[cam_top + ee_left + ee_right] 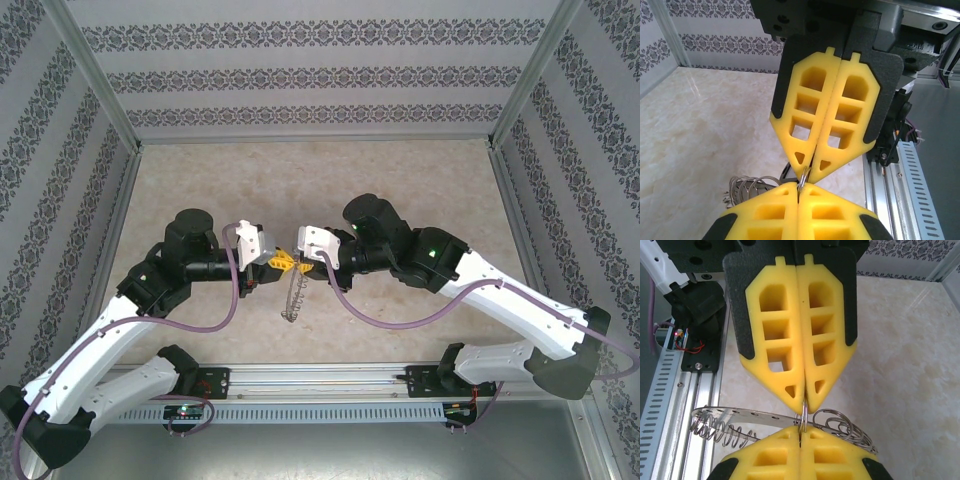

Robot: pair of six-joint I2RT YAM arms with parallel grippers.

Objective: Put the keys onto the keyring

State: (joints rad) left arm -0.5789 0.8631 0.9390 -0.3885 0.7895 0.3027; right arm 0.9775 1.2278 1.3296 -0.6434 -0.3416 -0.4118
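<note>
The keyring [740, 414] is hanging over the counter [910, 350], probably light, stiff and slippery; I am pinching one thin edge loop [803, 415] with my left tool [799, 186] and right tool [801, 429] both clamped shut.

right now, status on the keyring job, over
Left end effector shut, right end effector shut, tip to tip. Both pinch one small loop on the keyring; ring hangs below them. No obstruction seen.

Walls [300, 75]: white wallpaper with grey damask bands, three sides. Aluminium posts [93, 75] at corners. Tabletop [320, 175]: beige marble pattern, evenly lit. Slotted rail [330, 410] along near edge.
</note>
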